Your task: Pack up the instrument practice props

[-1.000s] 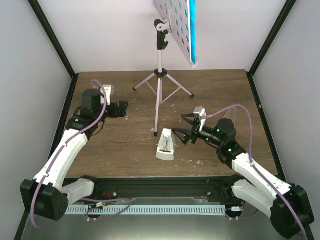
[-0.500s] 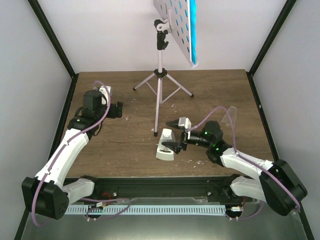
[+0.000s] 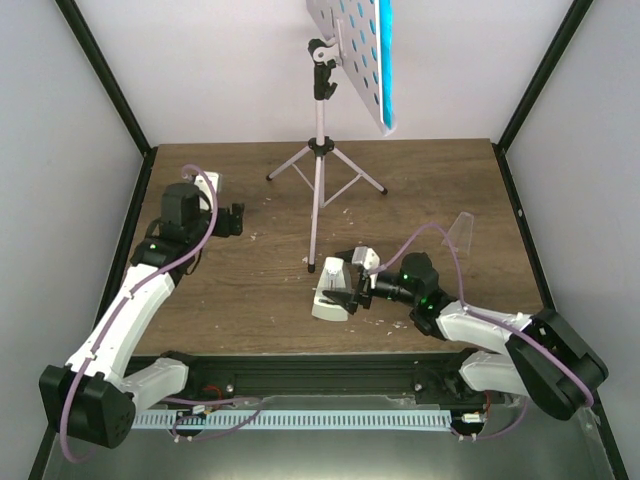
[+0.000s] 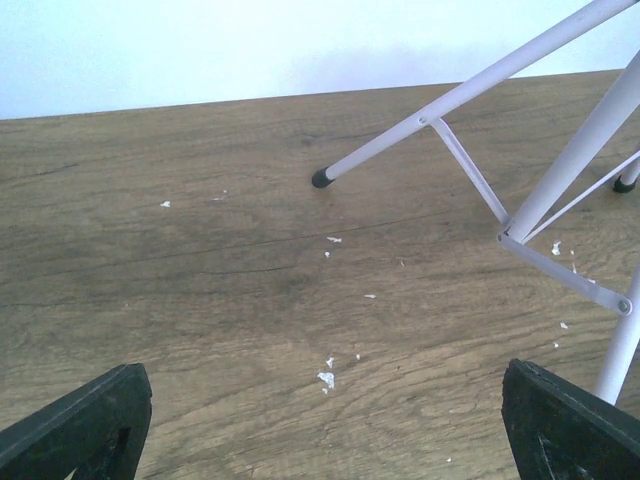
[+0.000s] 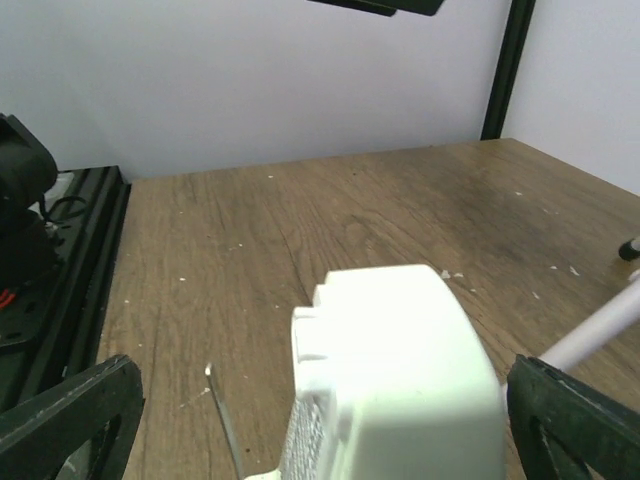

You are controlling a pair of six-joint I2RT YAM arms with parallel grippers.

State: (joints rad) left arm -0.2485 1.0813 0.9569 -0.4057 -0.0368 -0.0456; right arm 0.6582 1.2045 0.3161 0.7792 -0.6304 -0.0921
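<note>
Nothing is packed yet. The left fingers (image 4: 80, 425) gape wide and empty over the table (image 4: 200, 250), with the tripod legs of the music stand (image 4: 560, 190) ahead to their right. The right fingers (image 5: 575, 425) stand equally wide, the metronome (image 5: 390, 370) between them, not yet gripped. The booklet (image 3: 383, 60) sits on the stand's desk, far above both.

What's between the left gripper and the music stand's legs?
Only bare table with white flecks, left gripper to music stand, in the left wrist view.
</note>
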